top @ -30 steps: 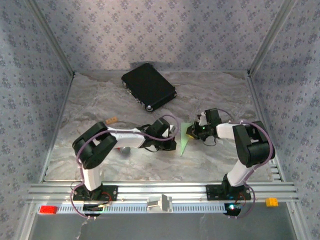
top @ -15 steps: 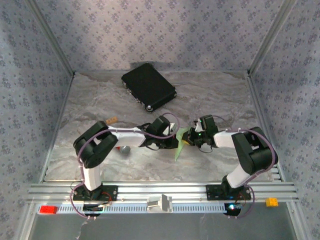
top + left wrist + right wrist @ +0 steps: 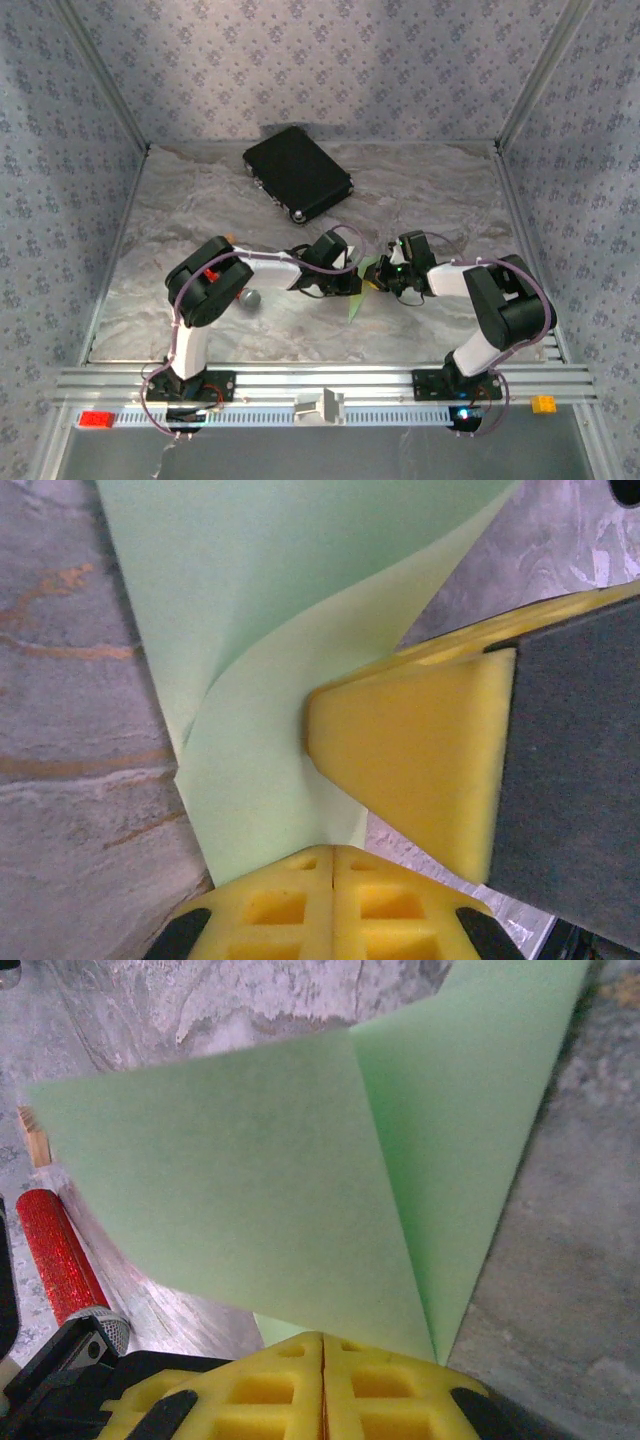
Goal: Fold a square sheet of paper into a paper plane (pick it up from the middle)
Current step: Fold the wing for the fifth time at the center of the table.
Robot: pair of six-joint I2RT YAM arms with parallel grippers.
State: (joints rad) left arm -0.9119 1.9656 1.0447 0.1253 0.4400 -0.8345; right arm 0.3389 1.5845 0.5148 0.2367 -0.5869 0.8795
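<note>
Both arms were bent inward, low over the table centre. The left gripper (image 3: 352, 285) and right gripper (image 3: 383, 280) each clamped the creased light-green square sheet of paper (image 3: 357, 303).

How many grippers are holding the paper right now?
2: the left gripper is shut on the paper from its left side, and the right gripper is shut on it from the right, both meeting mid-table.

The square sheet of paper (image 3: 356, 300) stood between the grippers, the left gripper (image 3: 353, 284) touching its left side and the right gripper (image 3: 380, 282) its right. The case (image 3: 297, 173) lay well beyond both, leftward. The tool (image 3: 248, 298) lay left of the left gripper, beside its arm.
</note>
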